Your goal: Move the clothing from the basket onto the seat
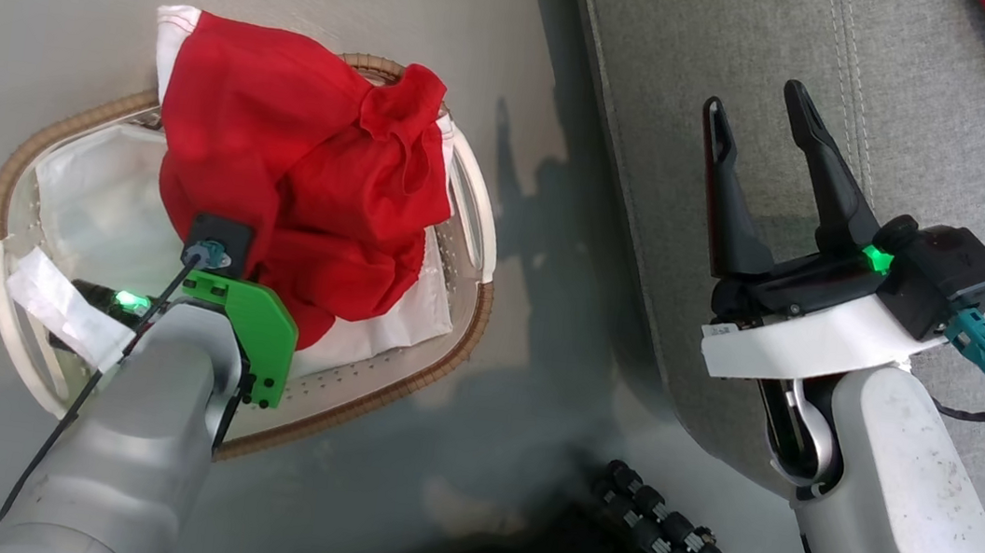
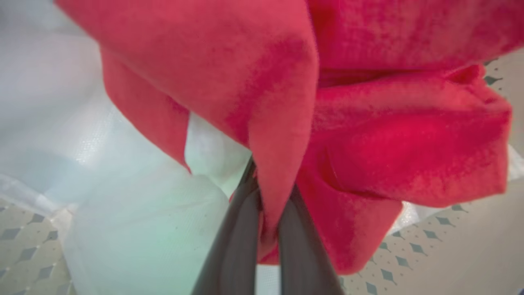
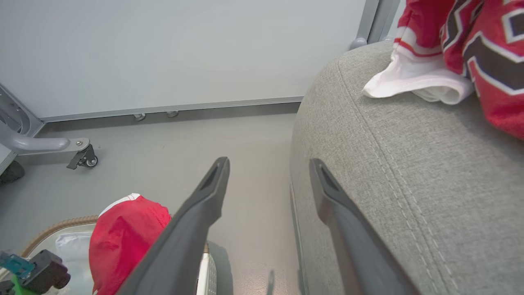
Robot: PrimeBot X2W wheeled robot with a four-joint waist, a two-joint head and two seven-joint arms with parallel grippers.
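Left jaws: the left gripper [image 2: 268, 205] had its two long dark fingers pressed together on a fold of the plain red soft-fabric garment [image 1: 297, 187], and the cloth ran up between them, pinched.
Right jaws: the right gripper [image 1: 755, 102] stood spread wide with nothing between its fingers.
Garment's place: it was bunched in the small oval white plastic basket with the brown woven rim [image 1: 469, 330], rising ahead of and above the left jaws and spilling over the far rim.
Liner: the thin white liner sheet [image 1: 98, 200] lay beneath and beside the left jaws, crinkled and faintly dotted; whether any of it was caught in the pinch could not be told.
Second garment: the red garment with a white sleeve, striped trim and dark block letter [image 3: 483, 49] lay beyond the right jaws, on the seat.
Seat: the large grey fabric-upholstered seat [image 1: 896, 129] showed a coarse weave, a rounded edge and stitched seams; it lay under and ahead of the right jaws.
Handling: the garment looked light, limp and fleecy — likely to sag and trail below the jaws, not fragile, but able to slide out of a shallow pinch.
Where to hold: a thick doubled fold near the middle of the bunch seemed best — a thin edge would probably let most of it hang and snag on the rim.
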